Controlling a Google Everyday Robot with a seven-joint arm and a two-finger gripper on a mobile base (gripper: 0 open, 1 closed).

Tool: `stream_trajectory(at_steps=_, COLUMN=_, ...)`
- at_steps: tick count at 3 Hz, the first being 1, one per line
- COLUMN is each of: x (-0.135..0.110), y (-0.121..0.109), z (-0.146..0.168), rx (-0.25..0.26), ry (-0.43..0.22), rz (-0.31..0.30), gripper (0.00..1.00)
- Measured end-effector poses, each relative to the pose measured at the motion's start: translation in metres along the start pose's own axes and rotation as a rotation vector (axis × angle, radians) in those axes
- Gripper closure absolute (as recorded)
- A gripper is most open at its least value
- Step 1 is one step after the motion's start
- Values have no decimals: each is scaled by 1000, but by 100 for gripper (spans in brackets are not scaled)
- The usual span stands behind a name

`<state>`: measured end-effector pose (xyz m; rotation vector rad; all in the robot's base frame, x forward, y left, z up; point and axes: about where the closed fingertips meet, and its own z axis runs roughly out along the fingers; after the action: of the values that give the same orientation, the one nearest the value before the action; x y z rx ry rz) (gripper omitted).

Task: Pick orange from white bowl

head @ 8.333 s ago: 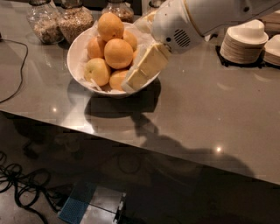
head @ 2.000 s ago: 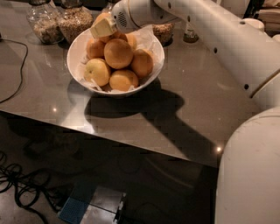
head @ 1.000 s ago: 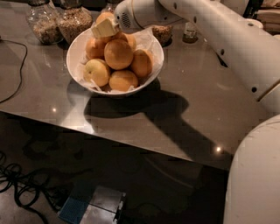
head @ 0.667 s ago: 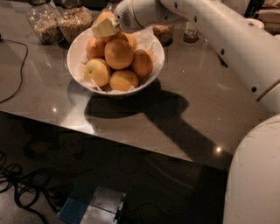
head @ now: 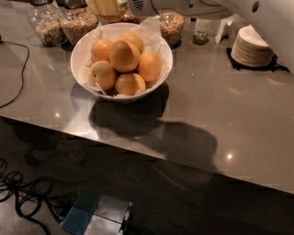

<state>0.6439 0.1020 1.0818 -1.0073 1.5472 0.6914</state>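
A: Item 1, gripper?
B: Gripper (head: pixel 106 6) sat at the top edge of the view, above and behind the far rim of the bowl, mostly cropped. Spread or closed: closed. An orange-brown sliver showed just under it, not identifiable. Arm (head: pixel 193 5) ran off to the right.

A: Item 2, the orange?
B: Orange (head: pixel 124 55) was in the gripper, clear of the heap in the white bowl (head: pixel 74 64). One paler fruit (head: pixel 102 75) sat at front left. The crinkled paper liner (head: pixel 151 27) stood up along the far rim.

A: Misc.?
B: Two jars (head: pixel 46 25) stood behind the bowl at left, a small bottle (head: pixel 201 31) behind at right, and a stack of plates (head: pixel 252 46) well apart at far right. All were on the grey tabletop (head: pixel 220 101).

A: Step in hand?
B: Judged as the lift stage, with the grasp done. To do it well, the gripper should keep hold of the orange it has taken, w/ a firm hold since the skin looked smooth. It should stay clear of the liner, which could snag. Neighbours shouldn't be nudged, as the heap looked ready to roll. Keep lifting vertically, slow, until past the rim.
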Motion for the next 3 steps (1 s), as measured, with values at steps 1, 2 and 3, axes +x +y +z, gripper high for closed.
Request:
stream_trajectory(at_steps=1, x=0, y=0, z=0, rx=0, ry=0, rz=0, gripper=100)
stream_trajectory(at_steps=2, x=-6, y=18, z=-6, rx=-63, ry=15, rz=4, gripper=100)
stream_trajectory(at_steps=3, x=-22, y=66, z=-28, rx=-152, ry=33, rz=-12, gripper=100)
